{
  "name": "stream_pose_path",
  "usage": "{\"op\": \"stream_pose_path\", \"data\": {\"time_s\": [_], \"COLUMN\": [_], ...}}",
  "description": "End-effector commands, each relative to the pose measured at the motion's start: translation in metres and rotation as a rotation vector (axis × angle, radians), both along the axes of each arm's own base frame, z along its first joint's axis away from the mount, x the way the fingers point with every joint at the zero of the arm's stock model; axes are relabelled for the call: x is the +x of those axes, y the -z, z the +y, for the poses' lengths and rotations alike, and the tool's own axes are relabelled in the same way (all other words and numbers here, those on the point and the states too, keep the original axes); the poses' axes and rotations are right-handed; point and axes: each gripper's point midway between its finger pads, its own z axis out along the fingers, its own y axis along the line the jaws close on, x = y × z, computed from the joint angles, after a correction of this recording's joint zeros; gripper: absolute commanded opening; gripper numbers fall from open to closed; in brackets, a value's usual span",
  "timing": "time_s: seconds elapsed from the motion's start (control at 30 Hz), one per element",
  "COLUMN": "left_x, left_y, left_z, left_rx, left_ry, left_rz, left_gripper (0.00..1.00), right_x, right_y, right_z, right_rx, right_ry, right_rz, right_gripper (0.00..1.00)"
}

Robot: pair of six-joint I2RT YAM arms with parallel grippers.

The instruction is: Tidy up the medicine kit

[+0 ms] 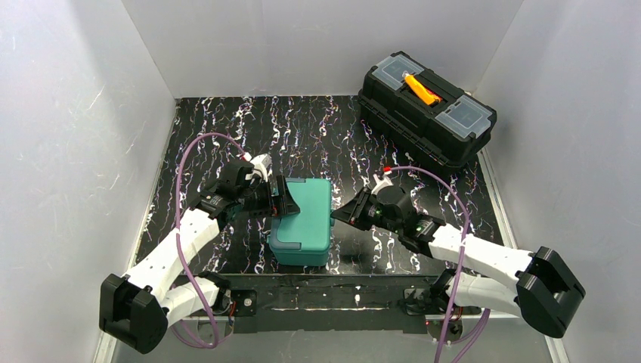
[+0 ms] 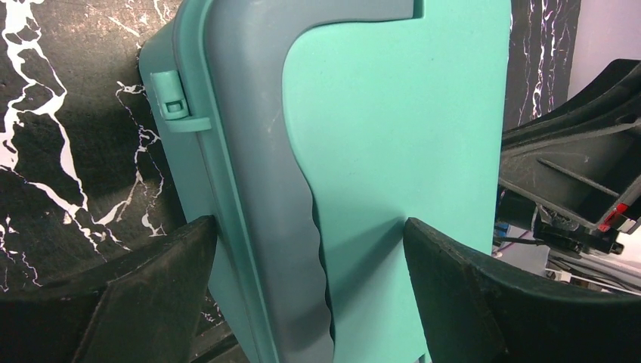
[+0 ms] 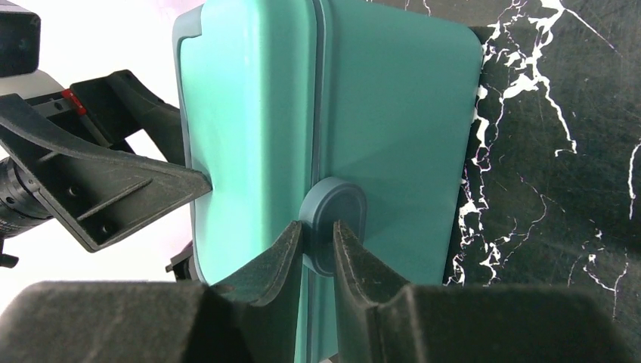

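Observation:
The teal medicine kit (image 1: 306,219) lies closed near the front edge of the black marbled table. It fills the left wrist view (image 2: 393,113) and the right wrist view (image 3: 393,98). My left gripper (image 1: 281,198) straddles its left edge (image 2: 311,227), with one finger on the side wall and the other pressed on the lid. My right gripper (image 1: 342,214) is at its right side, and its fingers (image 3: 319,227) are opening at the dark teal oval latch (image 3: 332,197). The kit's contents are hidden.
A black toolbox (image 1: 427,106) with an orange handle stands at the back right corner. White walls enclose the table on three sides. Purple cables loop from both arms over the table.

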Motion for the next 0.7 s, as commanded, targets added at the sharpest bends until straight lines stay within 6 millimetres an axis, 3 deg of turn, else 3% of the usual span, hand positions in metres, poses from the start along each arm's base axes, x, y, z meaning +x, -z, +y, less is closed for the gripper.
{"op": "stream_pose_path", "data": {"time_s": [0.0,0.23,0.47,0.67], "left_x": [-0.022,-0.014,-0.005,-0.002], "left_y": [0.015,-0.001,-0.025,-0.057], "left_z": [-0.009,0.009,0.035,0.055], "left_rx": [-0.001,0.092,0.222,0.278], "left_ry": [0.07,0.031,-0.024,-0.063], "left_rz": [0.089,0.017,-0.066,-0.184], "left_gripper": [0.87,0.91,0.96,0.98], "right_x": [-0.032,-0.016,0.002,0.006], "right_y": [0.0,-0.011,-0.043,-0.06], "right_z": [0.015,-0.02,-0.065,-0.081], "right_rx": [0.055,-0.129,-0.326,-0.458], "right_ry": [-0.134,-0.04,0.043,-0.01], "right_rz": [0.056,-0.063,-0.249,-0.368], "right_gripper": [0.28,0.46,0.64,0.73]}}
